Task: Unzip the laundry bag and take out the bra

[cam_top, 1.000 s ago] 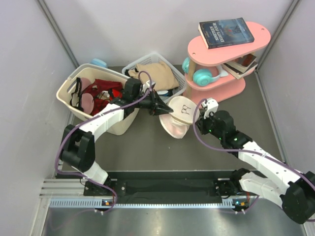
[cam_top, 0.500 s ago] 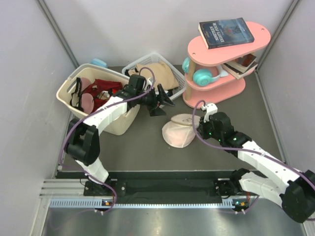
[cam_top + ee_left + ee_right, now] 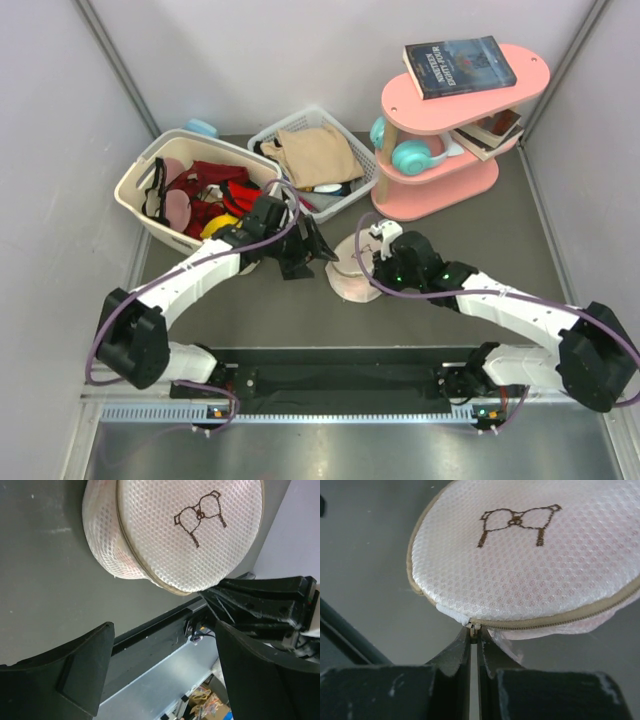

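Lying on the dark desk [image 3: 250, 310] between pale walls [image 3: 60, 100], the bag [image 3: 348, 272] has right jaws pinching its zip pull [image 3: 473, 626]; left jaws spread. Basket [image 3: 135, 195] holds red garments [image 3: 215, 180].

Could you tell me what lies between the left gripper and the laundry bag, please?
Only bare table, as the left wrist view shows: the left gripper faces the bag across it with open jaws, not touching it.

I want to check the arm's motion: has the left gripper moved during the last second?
Yes. In the top view the left gripper has come toward the near edge of the table, away from the white wire basket.
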Available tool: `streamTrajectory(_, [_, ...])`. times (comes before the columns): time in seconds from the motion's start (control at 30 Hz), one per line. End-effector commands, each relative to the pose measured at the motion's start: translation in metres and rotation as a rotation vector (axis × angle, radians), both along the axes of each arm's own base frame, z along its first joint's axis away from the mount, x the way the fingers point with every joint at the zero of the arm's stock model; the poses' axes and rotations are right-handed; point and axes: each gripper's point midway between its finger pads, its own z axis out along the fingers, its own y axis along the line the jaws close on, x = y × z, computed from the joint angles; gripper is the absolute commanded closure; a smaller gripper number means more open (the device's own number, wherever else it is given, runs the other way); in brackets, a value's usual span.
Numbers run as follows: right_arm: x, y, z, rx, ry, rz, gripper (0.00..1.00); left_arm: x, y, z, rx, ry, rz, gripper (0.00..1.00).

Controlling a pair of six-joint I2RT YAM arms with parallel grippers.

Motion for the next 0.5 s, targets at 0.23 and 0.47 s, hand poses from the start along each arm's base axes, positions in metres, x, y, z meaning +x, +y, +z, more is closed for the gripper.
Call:
streamTrajectory(0.23, [-0.009,0.052,0.036,0.127,-0.036,0.128,1.00,0.004,-0.041,0.010,-0.150,-0.044,0.117,0.17])
streamTrajectory(0.47, [-0.016,0.056,0.039,0.140,-0.046,0.159,1.00,0.009,-0.055,0.002,-0.166,-0.031,0.097,0.26])
